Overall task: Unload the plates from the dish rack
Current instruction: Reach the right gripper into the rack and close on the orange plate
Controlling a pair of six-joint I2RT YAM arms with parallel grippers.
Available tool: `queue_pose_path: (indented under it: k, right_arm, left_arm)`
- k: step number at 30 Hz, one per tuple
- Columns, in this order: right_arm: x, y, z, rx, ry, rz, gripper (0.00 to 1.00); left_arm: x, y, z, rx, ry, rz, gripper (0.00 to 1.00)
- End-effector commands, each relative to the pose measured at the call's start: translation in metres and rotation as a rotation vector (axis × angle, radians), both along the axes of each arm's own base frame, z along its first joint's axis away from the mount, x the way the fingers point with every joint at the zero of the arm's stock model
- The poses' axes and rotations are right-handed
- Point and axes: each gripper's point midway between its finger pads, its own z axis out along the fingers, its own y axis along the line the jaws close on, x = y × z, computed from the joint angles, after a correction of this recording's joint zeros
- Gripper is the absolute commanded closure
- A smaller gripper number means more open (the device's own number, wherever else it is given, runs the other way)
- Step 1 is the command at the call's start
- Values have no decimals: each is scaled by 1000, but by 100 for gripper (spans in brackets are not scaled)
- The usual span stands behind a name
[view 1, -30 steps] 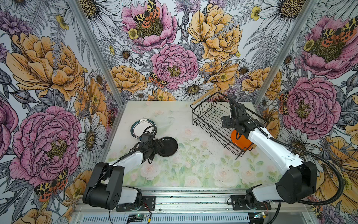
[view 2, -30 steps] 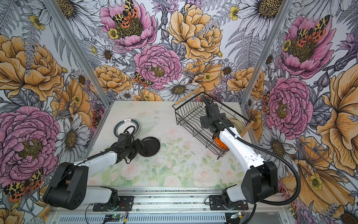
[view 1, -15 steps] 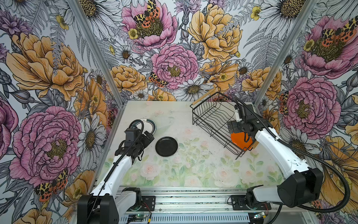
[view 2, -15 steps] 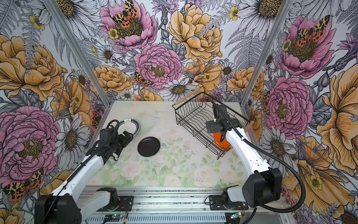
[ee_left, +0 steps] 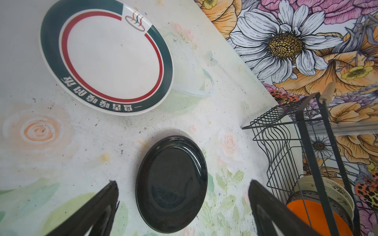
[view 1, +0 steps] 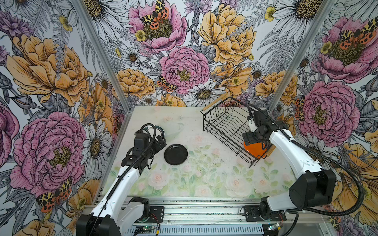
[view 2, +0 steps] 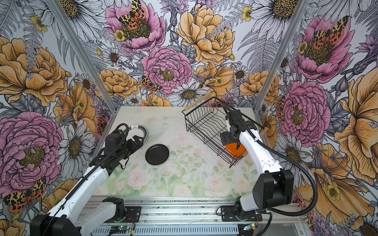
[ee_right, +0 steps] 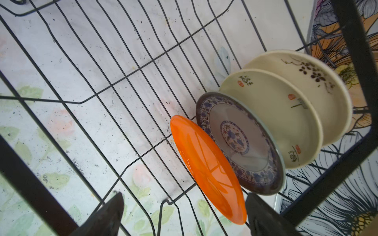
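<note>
Right wrist view — dish rack (ee_right: 356, 40) holds orange plate (ee_right: 208, 173), blue-patterned plate (ee_right: 235, 139), two cream plates (ee_right: 276, 122) — left fingers (ee_left: 98, 210), right fingers (ee_right: 110, 216) spread

Both top views looked steeply down from high above the 6 o'clock edge of the table (view 1: 204, 179), far enough back to take in the whole tabletop, the flowered walls (view 1: 184, 61) and the dish rack (view 1: 223, 122) at 2 o'clock. The left wrist camera hung close over the table, facing past the left claw (ee_left: 183, 181) toward the black plate (ee_left: 171, 183) and the rack beyond. The right wrist camera looked past the right claw (ee_right: 182, 196), very near the rack's wires. All four views shared the orange plate (ee_right: 206, 163).
</note>
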Motion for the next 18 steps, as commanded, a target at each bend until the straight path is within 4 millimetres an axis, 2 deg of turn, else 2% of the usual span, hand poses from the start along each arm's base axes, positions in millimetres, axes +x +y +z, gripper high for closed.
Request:
queue_pose_path:
  k: [1, 12, 16, 18]
  right_arm:
    - [7, -6, 7, 5, -8, -9, 7]
    - [9, -19, -11, -1, 45, -32, 14]
    - [7, -28, -17, -14, 65, -51, 23]
    - [7, -31, -20, -10, 73, -60, 32]
  left_arm:
    - [9, -2, 25, 29, -131, -7, 1]
    - [15, -4, 31, 32, -163, -14, 1]
    - [16, -3, 35, 50, -175, -20, 1]
    - [17, 0, 36, 56, -176, -16, 1]
